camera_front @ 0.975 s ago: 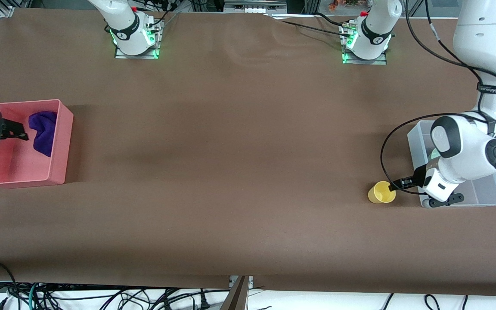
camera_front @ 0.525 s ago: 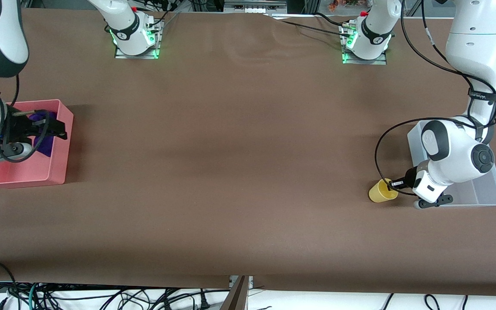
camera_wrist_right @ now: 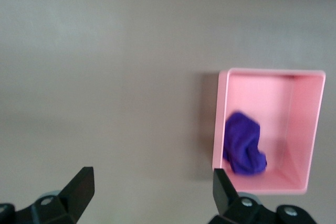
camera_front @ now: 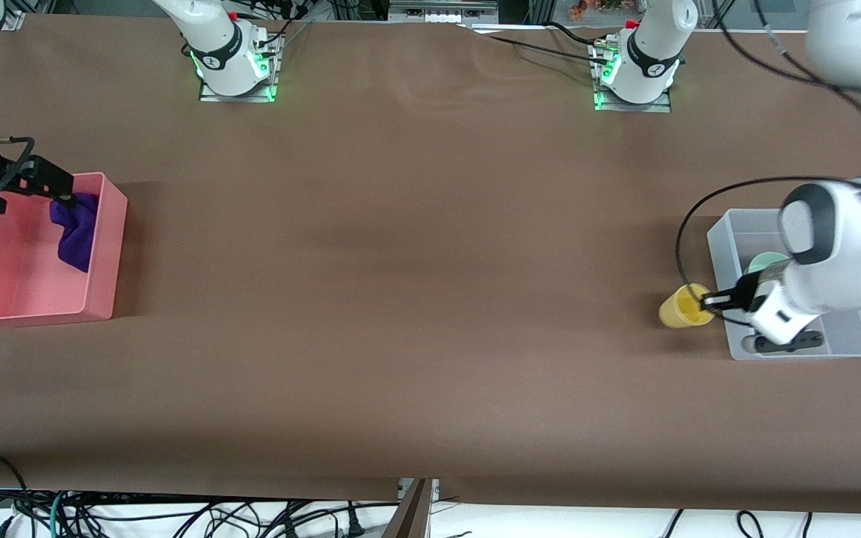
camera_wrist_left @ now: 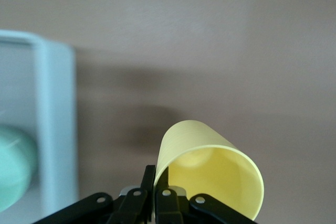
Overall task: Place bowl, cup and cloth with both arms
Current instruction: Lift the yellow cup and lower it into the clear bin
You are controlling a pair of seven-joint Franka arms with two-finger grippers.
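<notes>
The yellow cup [camera_front: 685, 307] is held tilted by its rim in the clamped left gripper [camera_front: 714, 302], just beside the grey bin [camera_front: 722, 237] where the mint-green bowl [camera_front: 767, 262] sits. The purple cloth [camera_front: 74, 232] lies in the pink bin [camera_front: 105, 246]. The right gripper [camera_front: 48, 181], fingers spread apart, hangs over that bin's twelve-o'clock rim.

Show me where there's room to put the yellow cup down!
The widest bare patch is the brown table between the pink bin and the grey bin. The pink bin has bare floor beside the purple cloth. The grey bin is crowded: the mint bowl and the left gripper, pinching the yellow cup. The right gripper hangs open over the pink bin.
</notes>
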